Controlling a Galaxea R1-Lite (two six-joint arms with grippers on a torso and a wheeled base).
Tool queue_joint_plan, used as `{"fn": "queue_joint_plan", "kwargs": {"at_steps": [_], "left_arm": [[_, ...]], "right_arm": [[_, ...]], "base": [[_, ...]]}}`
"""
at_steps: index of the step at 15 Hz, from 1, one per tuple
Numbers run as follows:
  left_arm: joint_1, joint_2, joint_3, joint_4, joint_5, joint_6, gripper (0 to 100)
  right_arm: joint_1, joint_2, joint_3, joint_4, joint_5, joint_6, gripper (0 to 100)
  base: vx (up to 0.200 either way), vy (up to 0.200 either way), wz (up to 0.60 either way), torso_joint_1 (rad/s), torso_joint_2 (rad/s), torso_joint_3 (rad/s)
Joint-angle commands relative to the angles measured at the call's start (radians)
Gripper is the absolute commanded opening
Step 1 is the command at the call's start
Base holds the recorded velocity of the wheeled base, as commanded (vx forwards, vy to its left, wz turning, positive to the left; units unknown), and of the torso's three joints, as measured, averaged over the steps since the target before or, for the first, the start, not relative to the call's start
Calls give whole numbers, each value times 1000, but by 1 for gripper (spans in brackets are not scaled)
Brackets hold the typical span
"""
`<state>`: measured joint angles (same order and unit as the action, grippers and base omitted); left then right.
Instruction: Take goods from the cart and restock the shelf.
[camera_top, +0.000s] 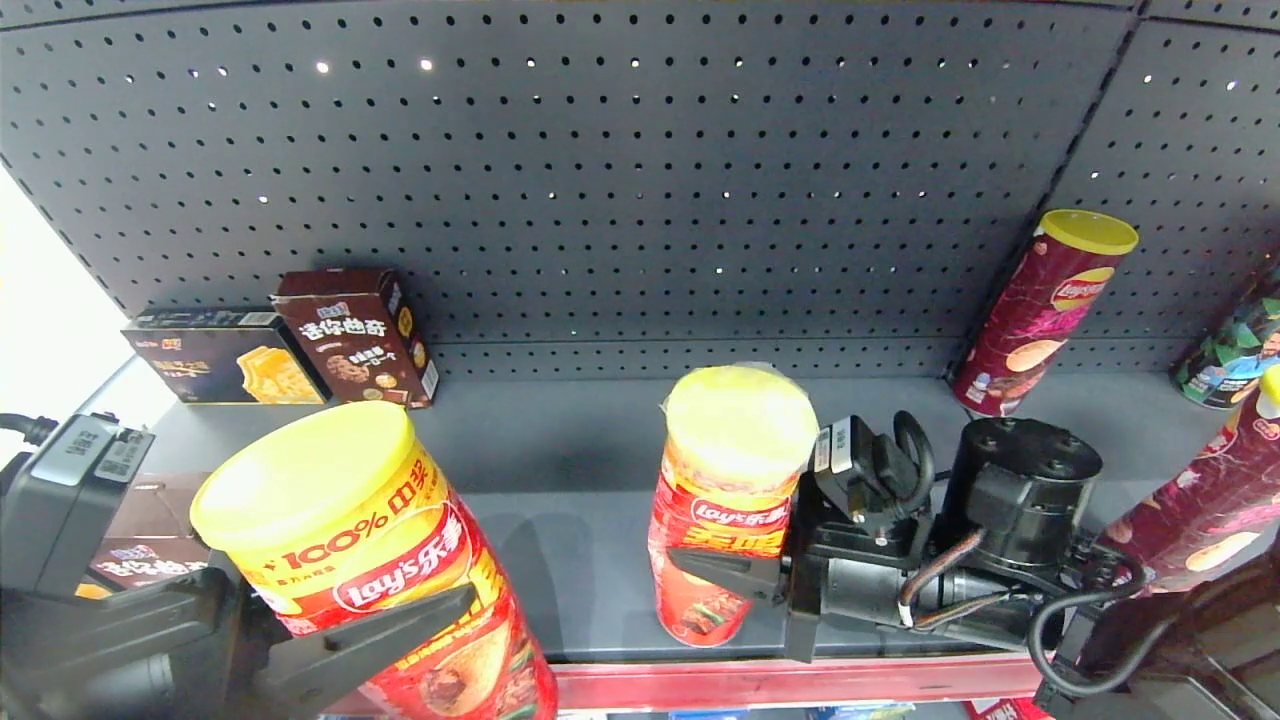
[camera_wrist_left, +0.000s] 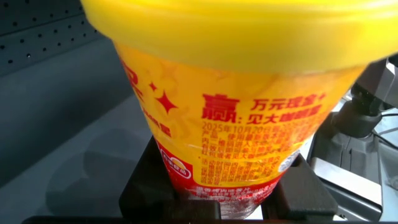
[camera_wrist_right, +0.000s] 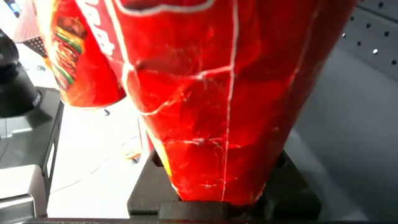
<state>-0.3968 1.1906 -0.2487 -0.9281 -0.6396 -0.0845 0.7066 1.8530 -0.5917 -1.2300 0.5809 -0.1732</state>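
A chip can (camera_top: 360, 540) with a yellow lid and a yellow-and-red label hangs tilted in front of the shelf's front left edge, and my left gripper (camera_top: 385, 620) is shut on its lower body. The left wrist view looks up that can (camera_wrist_left: 230, 124) from between the gripper (camera_wrist_left: 227, 202) fingers. A second, red chip can (camera_top: 725, 500) with a yellow lid stands upright on the grey shelf board (camera_top: 560, 450) near its front edge. My right gripper (camera_top: 715, 572) is shut on it from the right. In the right wrist view this red can (camera_wrist_right: 224, 106) sits in the gripper (camera_wrist_right: 224, 193), with the left arm's can (camera_wrist_right: 81, 56) beyond it.
Two dark snack boxes (camera_top: 230, 360) (camera_top: 355, 335) sit at the back left against the pegboard (camera_top: 620, 180). A purple can (camera_top: 1040, 310) leans at the back right, beside a green can (camera_top: 1230, 350) and another purple can (camera_top: 1215, 500). A red strip (camera_top: 800, 682) edges the shelf front.
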Motion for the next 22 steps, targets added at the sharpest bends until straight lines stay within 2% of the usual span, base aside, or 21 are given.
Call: {"fn": "queue_joint_plan", "kwargs": {"at_steps": [1, 6, 7, 16, 19, 22], "left_arm": [[12, 1, 3, -2, -2, 0, 0], [18, 1, 5, 0, -3, 0, 0], [18, 1, 5, -2, -3, 0, 0], [16, 3, 2, -2, -6, 0, 0], [16, 4, 0, -2, -6, 2, 0], [16, 3, 0, -2, -6, 0, 0]], "right_arm": [[-7, 26, 0, 0, 4, -3, 0], [-18, 58, -3, -26, 24, -8, 0], [-19, 58, -3, -26, 22, -8, 100], [-21, -66, 43, -16, 11, -11, 100], [-22, -207, 121, 24, -58, -5, 100], [-35, -298, 171, 57, -64, -5, 100]], "base": [[0, 0, 0, 0, 0, 0], [0, 0, 0, 0, 0, 0], [0, 0, 0, 0, 0, 0], [0, 0, 0, 0, 0, 0], [0, 0, 0, 0, 0, 0], [0, 0, 0, 0, 0, 0]]}}
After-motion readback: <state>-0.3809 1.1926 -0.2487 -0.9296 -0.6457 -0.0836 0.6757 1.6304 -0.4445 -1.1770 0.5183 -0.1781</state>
